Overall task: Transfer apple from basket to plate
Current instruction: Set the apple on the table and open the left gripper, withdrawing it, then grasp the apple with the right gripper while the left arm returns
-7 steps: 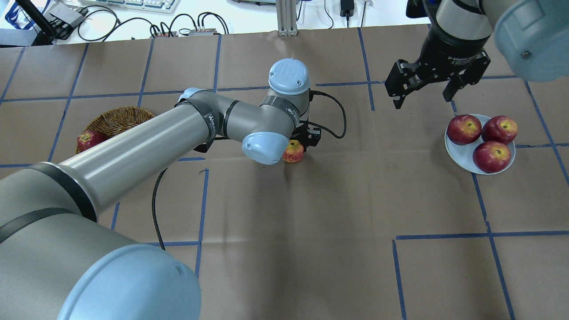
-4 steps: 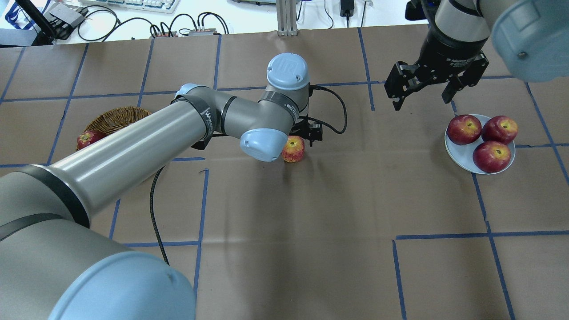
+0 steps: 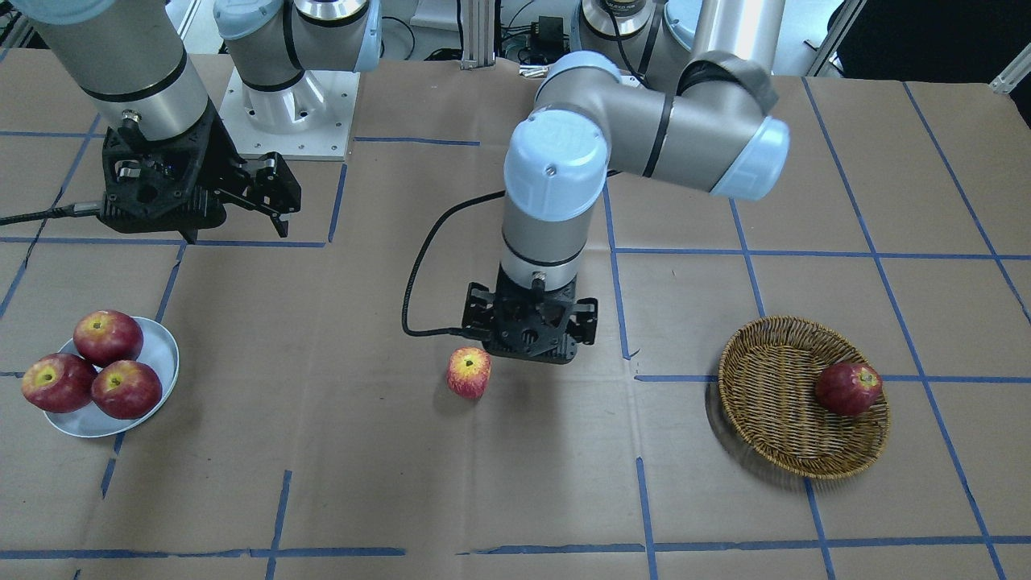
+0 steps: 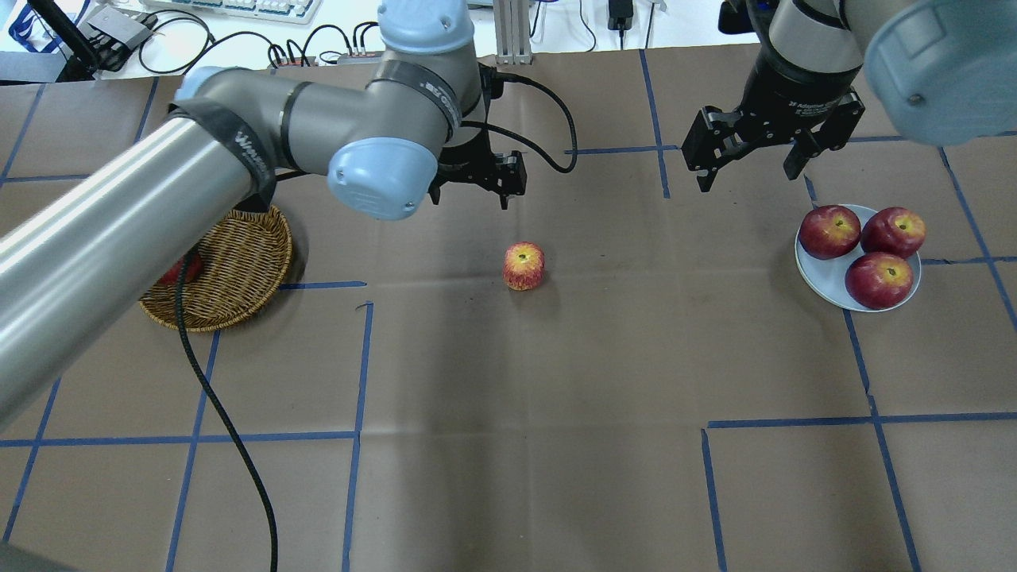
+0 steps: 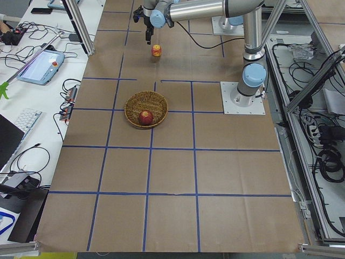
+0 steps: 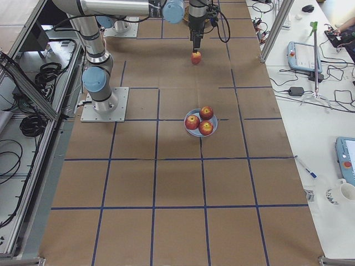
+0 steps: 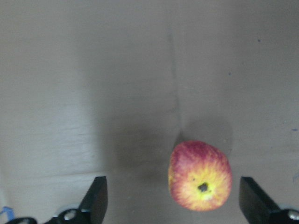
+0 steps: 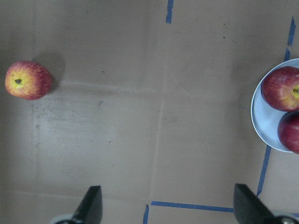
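The streaked yellow-red apple stands alone on the brown table, midway between the basket and the plate; it also shows in the front view. My left gripper is open and empty, raised above and just behind the apple, which sits between its fingers in the wrist view. The wicker basket lies left, partly under my left arm. The white plate lies right. My right gripper is open and empty, hovering behind the plate.
A dark-red apple lies in the basket. Three dark-red apples fill most of the plate. My left arm's black cable trails over the table near the basket. Keyboard and cables lie beyond the far edge.
My left arm has lifted and drawn back from the streaked apple, which stays on the table. The basket is more uncovered. The right gripper has barely moved.
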Robot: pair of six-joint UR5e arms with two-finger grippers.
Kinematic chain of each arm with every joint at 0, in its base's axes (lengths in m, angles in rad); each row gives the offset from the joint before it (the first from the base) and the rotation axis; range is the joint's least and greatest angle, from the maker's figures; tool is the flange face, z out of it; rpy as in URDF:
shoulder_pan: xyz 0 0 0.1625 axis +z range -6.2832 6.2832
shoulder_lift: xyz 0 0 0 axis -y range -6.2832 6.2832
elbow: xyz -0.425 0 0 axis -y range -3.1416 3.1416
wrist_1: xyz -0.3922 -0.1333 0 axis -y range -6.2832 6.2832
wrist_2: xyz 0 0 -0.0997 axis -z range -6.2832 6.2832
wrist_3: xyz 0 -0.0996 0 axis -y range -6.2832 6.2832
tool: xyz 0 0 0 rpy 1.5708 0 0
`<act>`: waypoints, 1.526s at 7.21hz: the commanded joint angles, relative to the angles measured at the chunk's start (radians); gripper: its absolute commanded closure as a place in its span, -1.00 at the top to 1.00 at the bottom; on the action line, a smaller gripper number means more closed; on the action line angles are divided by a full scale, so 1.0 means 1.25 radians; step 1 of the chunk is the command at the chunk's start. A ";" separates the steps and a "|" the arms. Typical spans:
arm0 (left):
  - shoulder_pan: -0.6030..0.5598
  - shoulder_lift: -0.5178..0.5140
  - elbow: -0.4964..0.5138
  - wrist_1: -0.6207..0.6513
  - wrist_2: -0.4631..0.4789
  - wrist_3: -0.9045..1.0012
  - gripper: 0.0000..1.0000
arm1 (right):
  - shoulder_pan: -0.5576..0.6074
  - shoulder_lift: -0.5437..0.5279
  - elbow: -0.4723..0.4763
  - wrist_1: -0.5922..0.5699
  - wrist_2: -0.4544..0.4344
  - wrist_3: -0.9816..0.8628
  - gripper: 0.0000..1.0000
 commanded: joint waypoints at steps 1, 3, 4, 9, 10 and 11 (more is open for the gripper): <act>0.087 0.143 -0.011 -0.159 -0.006 0.124 0.99 | 0.011 0.036 -0.003 -0.035 0.002 0.018 1.00; 0.182 0.289 -0.064 -0.229 -0.005 0.151 0.99 | 0.076 0.090 -0.005 -0.100 0.001 0.116 1.00; 0.211 0.326 -0.109 -0.246 0.000 0.150 0.99 | 0.126 0.124 -0.005 -0.142 0.000 0.164 1.00; 0.217 0.332 -0.134 -0.270 0.067 0.154 0.99 | 0.279 0.351 -0.005 -0.408 -0.008 0.347 1.00; 0.215 0.315 -0.133 -0.266 0.065 0.154 0.99 | 0.281 0.377 -0.003 -0.426 -0.007 0.351 1.00; 0.217 0.310 -0.125 -0.261 0.064 0.152 0.99 | 0.284 0.399 0.000 -0.450 -0.003 0.351 1.00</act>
